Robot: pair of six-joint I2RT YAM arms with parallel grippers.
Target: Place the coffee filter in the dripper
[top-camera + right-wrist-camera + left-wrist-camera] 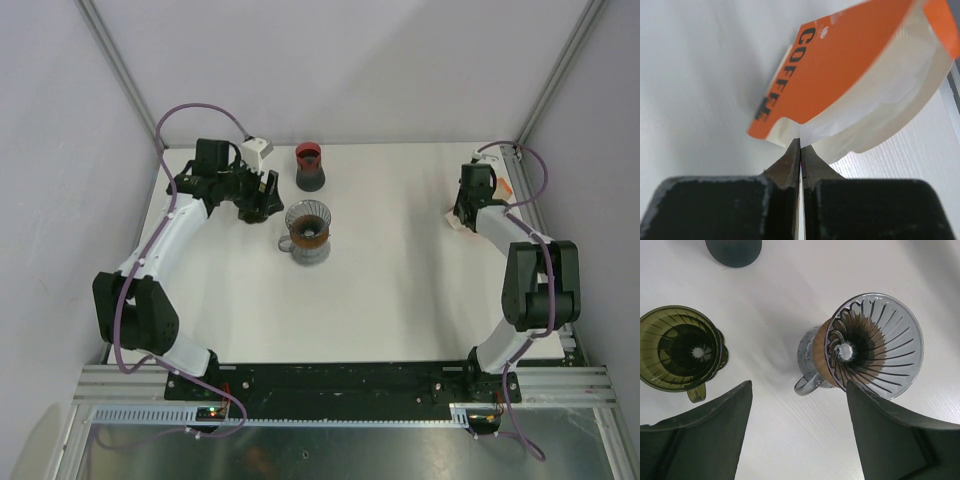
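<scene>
A clear glass dripper (308, 232) with a handle stands at the table's middle; it also shows in the left wrist view (875, 345), empty. My left gripper (256, 203) hovers just left of it, open and empty, fingers wide apart (799, 385). A green dripper (680, 347) sits on the table below and left of that gripper. My right gripper (463, 216) is at the far right, shut on the edge of a white paper coffee filter (880, 100) that sticks out of an orange "COFFEE" pack (850, 55).
A dark cup with a red rim (309, 167) stands behind the clear dripper; its base shows in the left wrist view (733, 250). The cell's metal frame posts run along both sides. The table's right edge rail (520, 190) is close to my right gripper.
</scene>
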